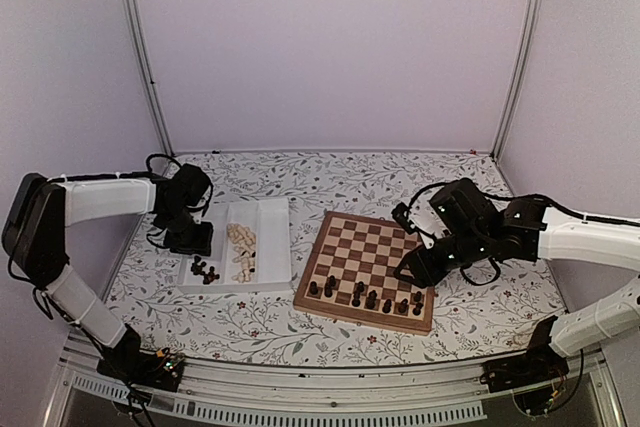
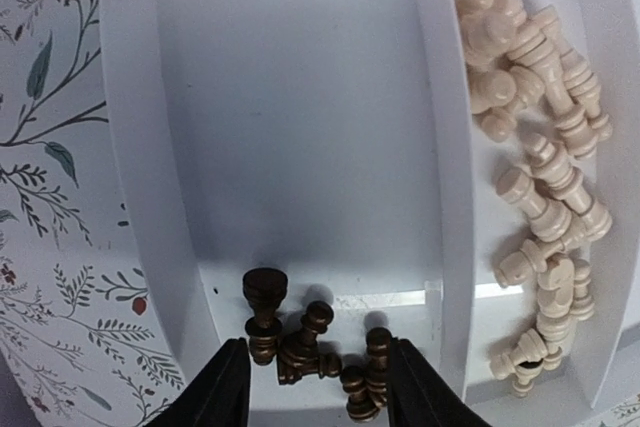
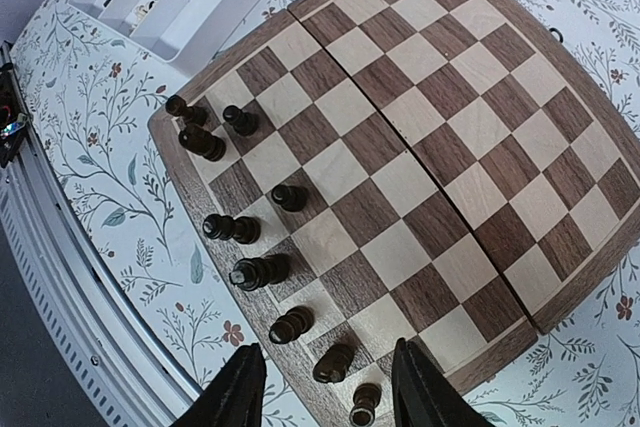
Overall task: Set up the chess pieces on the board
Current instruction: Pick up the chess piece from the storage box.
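While nine or so dark chess pieces (image 3: 255, 272) stand on the board (image 3: 450, 147), my left tool (image 2: 320, 387) gapes empty over the last few in the tray (image 2: 300, 97), right tool (image 3: 325, 387) open and bare, pale set (image 2: 540, 197) all waiting.

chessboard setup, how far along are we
Done: about nine dark chess pieces stand along the near edge of the board. In hand: nothing gripped; the left claw is open over the few dark chessmen in the white tray, the right claw open above the board. Left: those chessmen and the pale set, heaped in the tray's other compartment.
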### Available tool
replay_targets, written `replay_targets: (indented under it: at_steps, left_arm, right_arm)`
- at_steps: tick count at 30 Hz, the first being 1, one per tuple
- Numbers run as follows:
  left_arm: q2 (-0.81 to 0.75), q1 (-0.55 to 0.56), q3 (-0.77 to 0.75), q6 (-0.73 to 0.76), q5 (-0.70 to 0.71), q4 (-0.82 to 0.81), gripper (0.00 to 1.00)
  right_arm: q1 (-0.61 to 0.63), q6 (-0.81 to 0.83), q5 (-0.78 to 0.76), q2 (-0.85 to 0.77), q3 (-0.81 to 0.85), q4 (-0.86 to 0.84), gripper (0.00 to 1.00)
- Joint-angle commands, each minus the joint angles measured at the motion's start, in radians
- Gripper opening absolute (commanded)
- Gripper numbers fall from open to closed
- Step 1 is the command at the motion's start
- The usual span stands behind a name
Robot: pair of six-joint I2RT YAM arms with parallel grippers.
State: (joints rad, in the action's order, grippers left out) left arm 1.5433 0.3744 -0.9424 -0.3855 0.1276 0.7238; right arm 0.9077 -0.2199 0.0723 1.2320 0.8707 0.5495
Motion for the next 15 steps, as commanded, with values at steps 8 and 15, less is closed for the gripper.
replay_targets:
  at_steps: [8,15]
  left_arm:
    - [0.104,-0.028,-0.017,0.028,0.065,-0.004,0.44]
    - [0.14,-0.029,-0.047,0.039,0.111,-0.009,0.39]
  right_arm:
    - [-0.005,0.013,0.028,0.001,-0.032,-0.053,0.45]
    - [-0.004,0.014,0.039,0.022,-0.036,-0.063,0.45]
